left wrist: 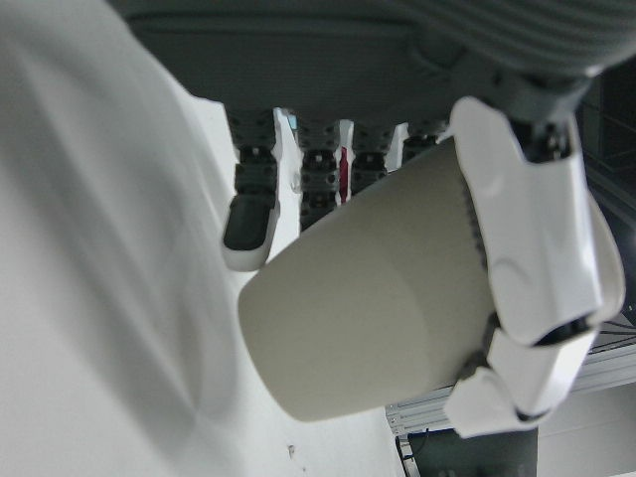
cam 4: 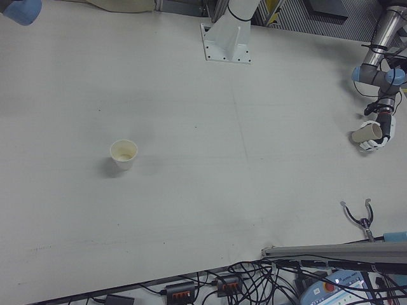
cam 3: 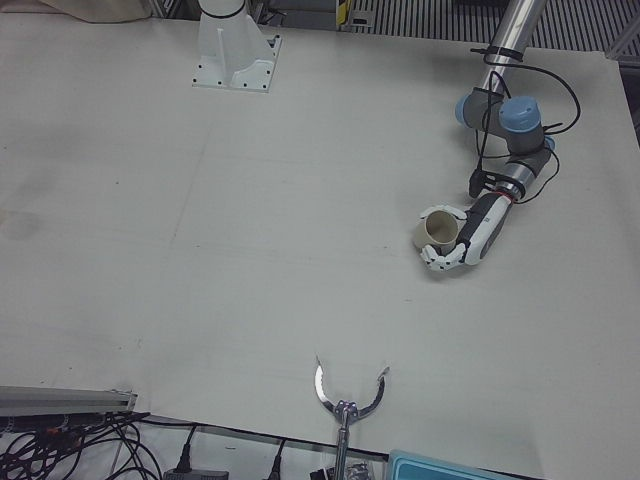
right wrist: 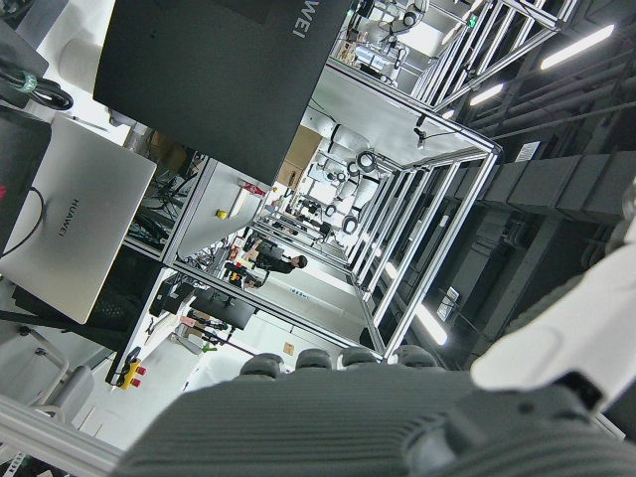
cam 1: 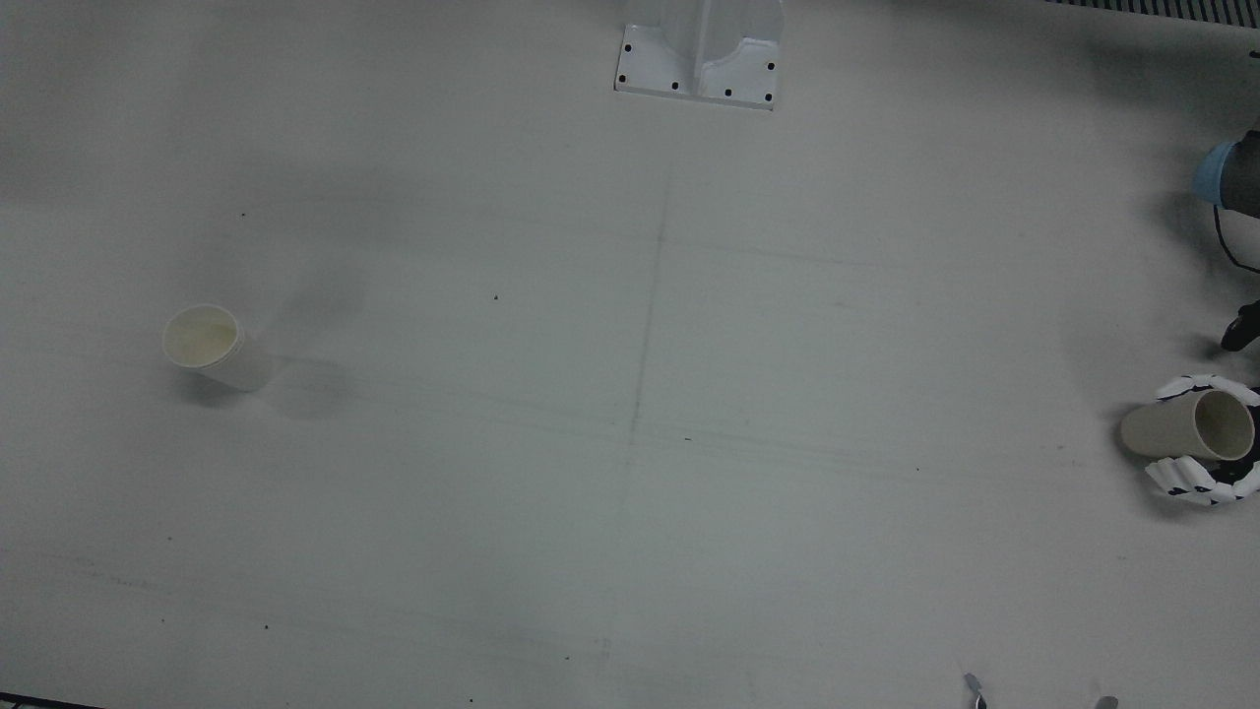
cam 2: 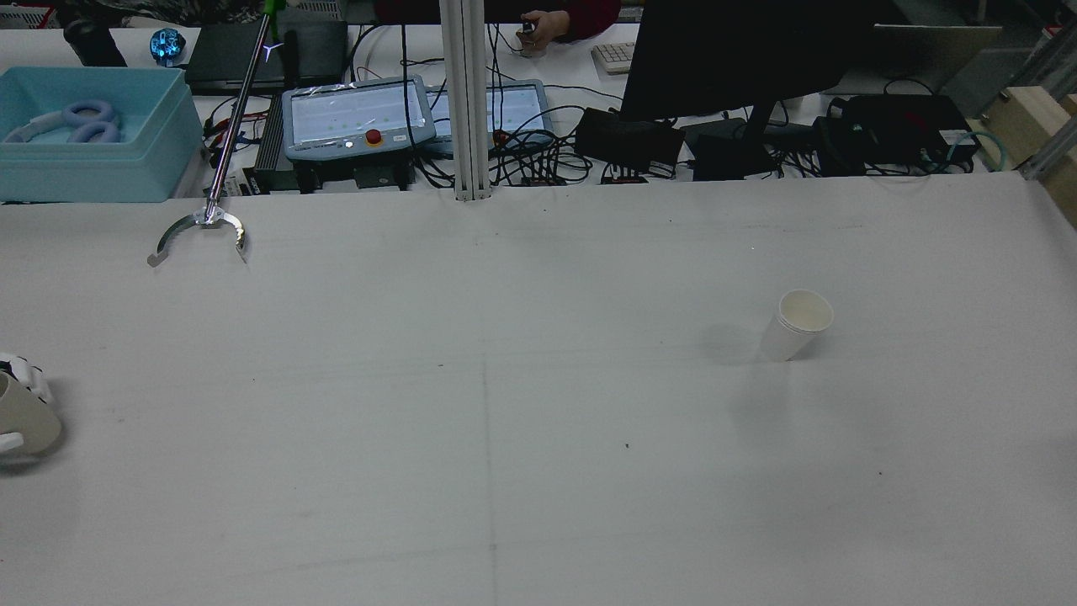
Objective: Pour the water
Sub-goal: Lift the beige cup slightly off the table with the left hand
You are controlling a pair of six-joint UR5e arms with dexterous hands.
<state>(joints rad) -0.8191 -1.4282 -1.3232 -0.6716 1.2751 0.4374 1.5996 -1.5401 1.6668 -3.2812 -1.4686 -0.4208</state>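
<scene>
My left hand (cam 3: pixel 462 243) is shut on a beige cup (cam 3: pixel 438 228) well in from the edges of the table on its own side. In the front view the hand (cam 1: pixel 1209 471) holds this cup (cam 1: pixel 1181 429) tilted, low over the table. Its white fingers (left wrist: pixel 527 248) wrap the cup (left wrist: pixel 368 328) in the left hand view. The hand (cam 4: pixel 376 141) and cup (cam 4: pixel 366 134) also show in the right-front view. A white paper cup (cam 1: pixel 209 347) (cam 2: pixel 796 325) (cam 4: pixel 123 154) stands upright on the other half, far from that hand. My right hand (right wrist: pixel 328 417) shows only in its own view, its fingers unclear.
A metal reacher-grabber claw (cam 2: pixel 202 229) (cam 3: pixel 348 395) rests on the table's operator edge. An arm pedestal (cam 1: pixel 699 69) stands at the robot side. Beyond the table are a light-blue bin (cam 2: pixel 84 135), teach pendants (cam 2: pixel 358 118), cables and a person's hand (cam 2: pixel 543 25).
</scene>
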